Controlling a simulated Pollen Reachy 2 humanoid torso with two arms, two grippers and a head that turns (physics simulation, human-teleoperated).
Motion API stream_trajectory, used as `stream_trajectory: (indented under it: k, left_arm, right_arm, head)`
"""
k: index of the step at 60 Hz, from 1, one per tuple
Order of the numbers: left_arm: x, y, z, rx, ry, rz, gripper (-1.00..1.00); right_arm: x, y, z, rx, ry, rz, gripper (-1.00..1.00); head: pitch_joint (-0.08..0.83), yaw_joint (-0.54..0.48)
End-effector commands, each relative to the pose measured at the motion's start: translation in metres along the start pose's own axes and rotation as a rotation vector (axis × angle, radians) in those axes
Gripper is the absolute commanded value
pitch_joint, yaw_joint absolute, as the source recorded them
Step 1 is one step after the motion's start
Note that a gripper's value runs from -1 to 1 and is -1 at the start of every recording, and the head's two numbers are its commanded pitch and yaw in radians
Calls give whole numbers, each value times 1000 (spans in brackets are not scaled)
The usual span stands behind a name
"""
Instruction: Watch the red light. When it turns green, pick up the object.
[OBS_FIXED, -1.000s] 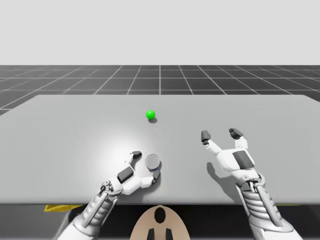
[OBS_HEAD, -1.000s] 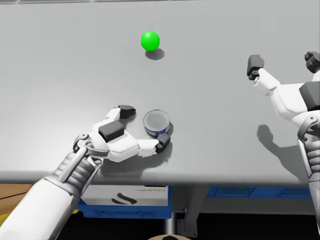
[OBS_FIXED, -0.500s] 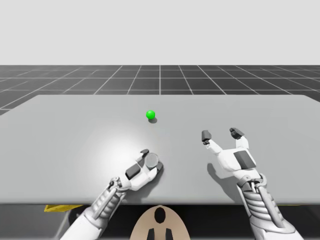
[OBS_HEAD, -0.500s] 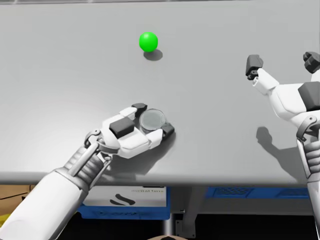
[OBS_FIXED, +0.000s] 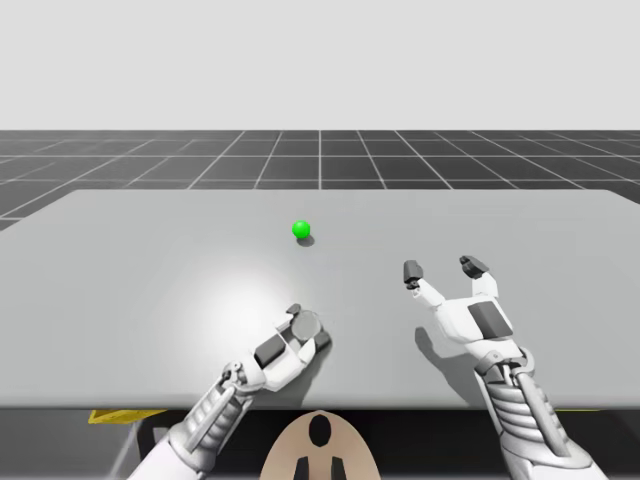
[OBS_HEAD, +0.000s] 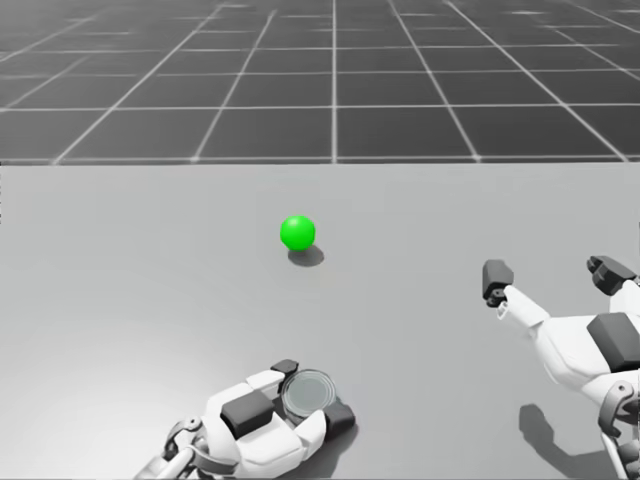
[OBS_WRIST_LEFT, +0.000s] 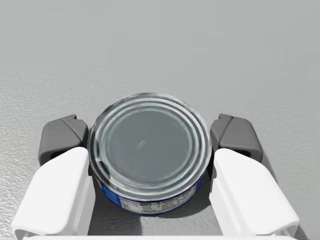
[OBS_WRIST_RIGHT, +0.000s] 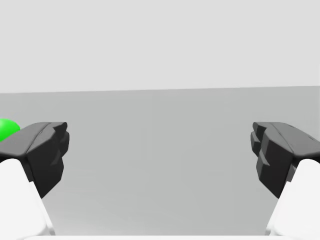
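Observation:
The light (OBS_FIXED: 301, 229) (OBS_HEAD: 297, 232) is a green ball at the middle of the grey table (OBS_FIXED: 150, 260). A short round can (OBS_FIXED: 305, 323) (OBS_HEAD: 307, 392) with a silver lid and blue side stands near the table's front edge. My left gripper (OBS_FIXED: 306, 328) (OBS_HEAD: 312, 393) lies low on the table, shut on the can. In the left wrist view the can (OBS_WRIST_LEFT: 148, 150) sits between both dark pads (OBS_WRIST_LEFT: 62, 137), which touch its sides. My right gripper (OBS_FIXED: 441, 268) (OBS_HEAD: 553, 274) (OBS_WRIST_RIGHT: 160, 147) hovers open to the right, with nothing between its fingers. The green light (OBS_WRIST_RIGHT: 7, 129) peeks past one of its fingers.
Bare grey tabletop spreads around the can and the light. A dark gridded floor lies beyond the table's far edge (OBS_HEAD: 330, 163).
My left gripper has closed in from wide open around the can onto its sides. My head has tilted up, so the whole head view has shifted. The right arm has stayed put.

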Motion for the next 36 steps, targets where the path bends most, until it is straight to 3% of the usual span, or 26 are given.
stream_trajectory:
  k: [1, 3, 13, 24, 36]
  left_arm:
    - [-3, -15, -5, -41, 7, 32, 1000]
    - [-1, -16, -4, -39, 6, 32, 1000]
    - [20, -10, 8, -23, -19, 15, 1000]
    - [84, 6, 39, 32, -133, -32, 1000]
    - [145, 10, 80, 101, -257, -90, 1000]
  right_arm:
    - [-2, 5, 1, -18, 2, 3, -1000]
    - [-2, 4, 1, -19, 5, 15, -1000]
    - [-3, 2, 2, 5, 17, -6, -1000]
    - [-6, 0, 3, 34, 20, 18, -1000]
    - [-10, 1, 3, 55, 33, 45, -1000]
  head:
    - [363, 33]
    - [348, 34]
    - [314, 36]
    - [301, 40]
    - [286, 41]
